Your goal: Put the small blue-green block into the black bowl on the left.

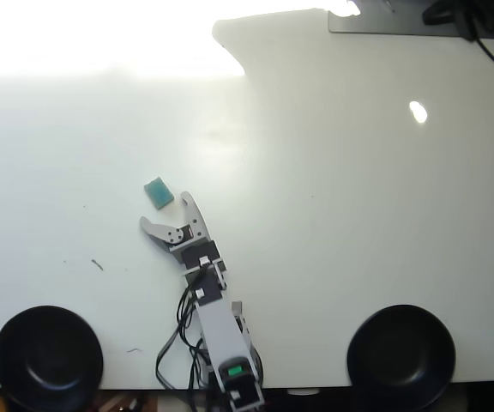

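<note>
In the overhead view a white bench (333,223) is seen, with a strong glare of light across the upper left of the frame. The small blue-green block (157,192) is lying flat on the bench a little left of the centre, tilted as a diamond. Just below and to the right of it the pincer (166,211) is found, its two jaws spread wide apart and nothing held between them; the block is just beyond the tips and is not touched. The arm (217,322) is stretched from the lower middle edge of the frame upward and to the left, with black cables (174,339) hanging beside it. A black bowl (48,357) is placed in the lower left corner, well apart from the block, and a second black bowl (400,352) is placed in the lower right. Both bowls are seen empty. Some dark equipment (478,21) is partly visible in the upper right corner.
</note>
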`<move>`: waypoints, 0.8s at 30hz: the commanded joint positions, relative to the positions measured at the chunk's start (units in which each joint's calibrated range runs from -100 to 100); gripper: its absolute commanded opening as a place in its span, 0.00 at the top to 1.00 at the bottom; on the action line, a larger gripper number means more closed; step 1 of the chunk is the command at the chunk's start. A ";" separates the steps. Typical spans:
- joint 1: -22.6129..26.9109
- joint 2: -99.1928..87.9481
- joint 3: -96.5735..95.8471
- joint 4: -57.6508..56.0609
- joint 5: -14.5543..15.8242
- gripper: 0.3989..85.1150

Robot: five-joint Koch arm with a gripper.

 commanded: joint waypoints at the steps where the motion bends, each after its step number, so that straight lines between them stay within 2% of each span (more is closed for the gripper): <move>1: 0.00 3.98 5.85 5.50 -1.37 0.46; 11: 0.00 26.48 8.53 18.56 -4.44 0.46; 22: 0.49 30.23 3.45 21.15 -5.18 0.49; 24: 0.34 30.34 2.71 21.15 -5.18 0.52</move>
